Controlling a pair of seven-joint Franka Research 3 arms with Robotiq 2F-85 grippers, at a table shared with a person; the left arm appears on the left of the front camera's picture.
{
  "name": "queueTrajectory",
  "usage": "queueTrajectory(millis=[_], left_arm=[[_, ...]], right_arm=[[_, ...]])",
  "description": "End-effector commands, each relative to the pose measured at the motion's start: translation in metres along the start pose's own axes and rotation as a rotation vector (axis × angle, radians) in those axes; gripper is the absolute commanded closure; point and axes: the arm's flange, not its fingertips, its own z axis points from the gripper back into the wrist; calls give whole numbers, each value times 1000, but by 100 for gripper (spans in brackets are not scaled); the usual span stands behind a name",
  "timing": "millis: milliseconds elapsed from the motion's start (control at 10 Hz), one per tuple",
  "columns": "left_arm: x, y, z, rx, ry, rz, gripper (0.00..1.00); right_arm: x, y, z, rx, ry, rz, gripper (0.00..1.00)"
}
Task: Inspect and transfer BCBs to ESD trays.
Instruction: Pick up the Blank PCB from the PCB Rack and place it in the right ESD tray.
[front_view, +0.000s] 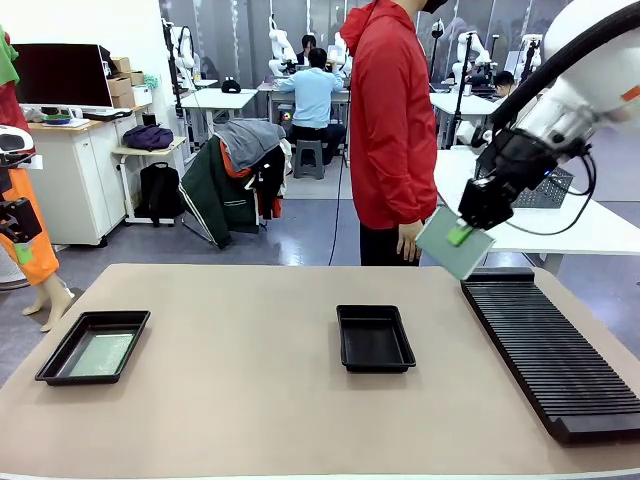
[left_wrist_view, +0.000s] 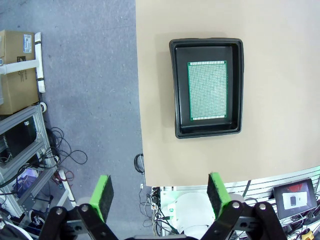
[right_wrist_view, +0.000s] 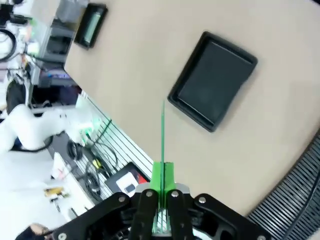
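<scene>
Table (front_view: 250, 400): tan top, runs the width of the front view. Person (front_view: 390, 120) in a red hooded top stands at the far edge, one hand (front_view: 408, 242) hanging by the side

Rack (front_view: 550, 345): long, black, ribbed, on the table's right part, running from the far edge toward the near edge; one corner shows in the right wrist view (right_wrist_view: 292, 200)

Right arm (front_view: 590, 70): comes in from upper right, wrist angled down toward the rack's far end

Left tray (front_view: 90, 381): black, near the table's left edge. Left wrist view looks straight down on it (left_wrist_view: 207, 132)

Middle tray (front_view: 374, 340): black, about table centre, well apart from the rack; floor plain black. Seen tilted in the right wrist view (right_wrist_view: 215, 82)

Tray BCB (front_view: 100, 353): lies flat on the left tray's floor, green speckled face up (left_wrist_view: 207, 90)

Held BCB (front_view: 440, 240): in the air above the rack's far end, tilted, just beside the person's hand; edge-on in the right wrist view (right_wrist_view: 162, 130)

Right gripper (front_view: 460, 236): clamped on the held BCB's edge, green pads pressed to both faces (right_wrist_view: 162, 167)

Left gripper (left_wrist_view: 160, 195): jaws wide apart, nothing between the pads, high over the table's edge and the floor
</scene>
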Motion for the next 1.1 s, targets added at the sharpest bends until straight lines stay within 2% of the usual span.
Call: queueTrajectory(millis=[0, 300, 1000], left_arm=[[1, 1, -1, 2, -4, 0, 0], [1, 1, -1, 2, -4, 0, 0], [1, 1, -1, 2, -4, 0, 0]], right_arm=[[-5, 13, -33, 8, -90, -89, 98], [-7, 10, -79, 19, -177, -195, 98], [-3, -29, -168, 102, -285, -337, 98]])
